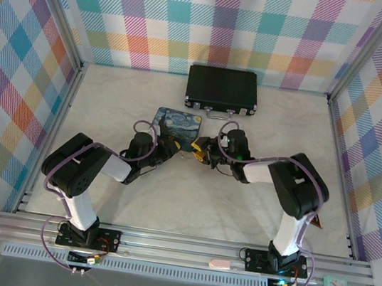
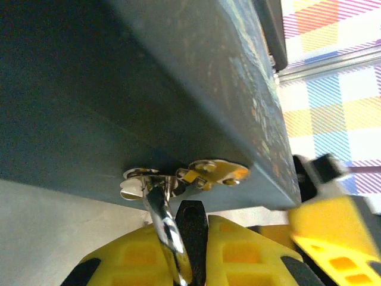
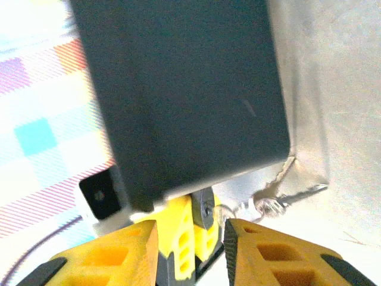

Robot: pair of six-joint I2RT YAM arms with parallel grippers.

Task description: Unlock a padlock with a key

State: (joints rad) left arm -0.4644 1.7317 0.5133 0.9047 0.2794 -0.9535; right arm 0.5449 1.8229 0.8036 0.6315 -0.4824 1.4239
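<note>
Padlock (image 2: pixel 191 226) w/in left pincer (image 2: pixel 187 250), by tin (image 2: pixel 149 89).

Pastel plaid walls (image 1: pixel 216 24) enclose three sides of a pale cream tabletop (image 1: pixel 188 207), framed by aluminium corner posts (image 1: pixel 56 8) and a metal rail (image 1: pixel 183 246) along the near edge, under bright, even light.

The briefcase (image 1: pixel 222 89) is black, the tin (image 1: pixel 172 122) swirly blue, the padlock (image 2: pixel 162 217) silvery-shackled, the bench (image 1: pixel 196 201) cream, the walls (image 1: pixel 217 17) pastel plaid.
</note>
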